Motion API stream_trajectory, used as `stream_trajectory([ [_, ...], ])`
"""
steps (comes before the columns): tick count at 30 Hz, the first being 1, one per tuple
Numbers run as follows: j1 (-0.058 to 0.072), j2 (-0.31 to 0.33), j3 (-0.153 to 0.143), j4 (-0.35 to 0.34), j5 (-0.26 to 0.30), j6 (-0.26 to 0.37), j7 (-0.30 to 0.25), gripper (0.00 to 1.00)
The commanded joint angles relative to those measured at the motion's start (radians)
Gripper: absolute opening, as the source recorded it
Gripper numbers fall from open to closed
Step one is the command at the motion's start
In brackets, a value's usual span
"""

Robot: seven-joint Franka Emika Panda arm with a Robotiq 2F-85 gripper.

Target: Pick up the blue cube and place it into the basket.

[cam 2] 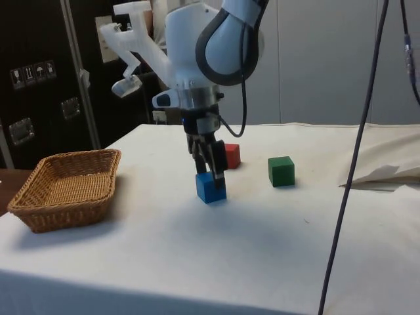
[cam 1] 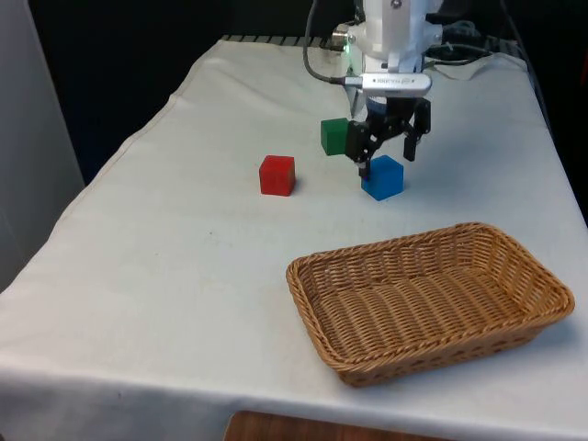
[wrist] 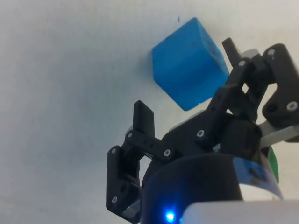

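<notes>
The blue cube (cam 1: 382,177) rests on the white cloth, in the front view between the basket and the robot. My gripper (cam 1: 387,158) hangs open just over it, one finger on each side of the cube's top. From the side, the gripper (cam 2: 209,167) stands directly above the blue cube (cam 2: 210,188), fingertips down at its upper edge. In the wrist view the blue cube (wrist: 189,63) lies between the spread fingers (wrist: 144,119), untouched as far as I can see. The wicker basket (cam 1: 441,354) sits on the near side of the table, towards the front view's right.
A green cube (cam 1: 334,136) stands close behind the gripper on the front view's left. A red cube (cam 1: 277,175) lies further left. In the side view the basket (cam 2: 59,216) is at the left, with the red cube (cam 2: 231,155) and green cube (cam 2: 281,170) beyond the gripper.
</notes>
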Motion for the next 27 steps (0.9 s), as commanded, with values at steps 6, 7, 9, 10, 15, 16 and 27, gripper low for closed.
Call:
stream_trajectory([
  [6, 0.005, 0.022, -0.009, 0.002, -0.014, 0.023, 0.009, 1.0],
  [7, 0.0, 0.015, 0.0, 0.0, 0.0, 0.009, 0.0, 1.0],
  [9, 0.005, 0.026, -0.01, 0.004, -0.014, 0.025, 0.009, 1.0],
  [10, 0.005, 0.028, -0.01, 0.005, -0.014, 0.026, 0.009, 1.0],
  [15, 0.003, 0.044, -0.013, 0.018, -0.011, 0.029, 0.007, 1.0],
  [16, 0.003, 0.047, -0.014, 0.021, -0.009, 0.028, 0.007, 1.0],
  [27, 0.0, 0.07, -0.018, 0.042, 0.0, 0.033, 0.012, 1.0],
])
